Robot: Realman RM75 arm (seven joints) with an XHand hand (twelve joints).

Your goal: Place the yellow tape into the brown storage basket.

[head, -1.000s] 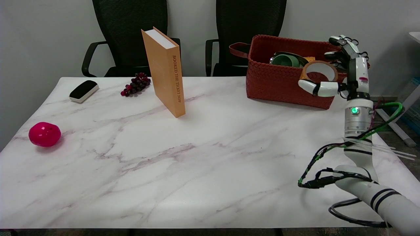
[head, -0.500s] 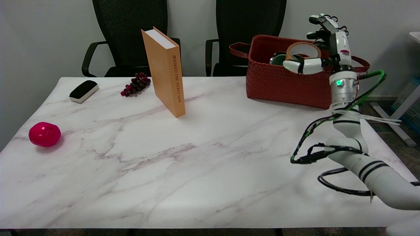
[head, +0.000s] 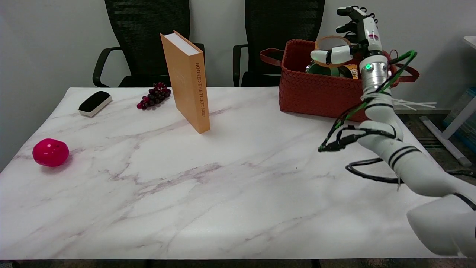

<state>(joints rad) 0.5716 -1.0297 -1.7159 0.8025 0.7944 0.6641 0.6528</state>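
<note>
Head view: right hand (head: 351, 35) raised above the brown storage basket (head: 316, 93), holding the yellow tape (head: 332, 41).
Tape ring is hooked on the thumb, in the air over the basket's interior, clear of the rim. Basket stands at the table's (head: 223, 193) far right.

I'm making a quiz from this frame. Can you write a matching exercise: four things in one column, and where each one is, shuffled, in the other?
1. yellow tape
2. book
3. grapes
4. pink ball

A. standing upright on the table
B. near the table's left edge
C. held by the right hand above the brown basket
D. lying left of the book

Pairs: 1-C, 2-A, 3-D, 4-B
</note>
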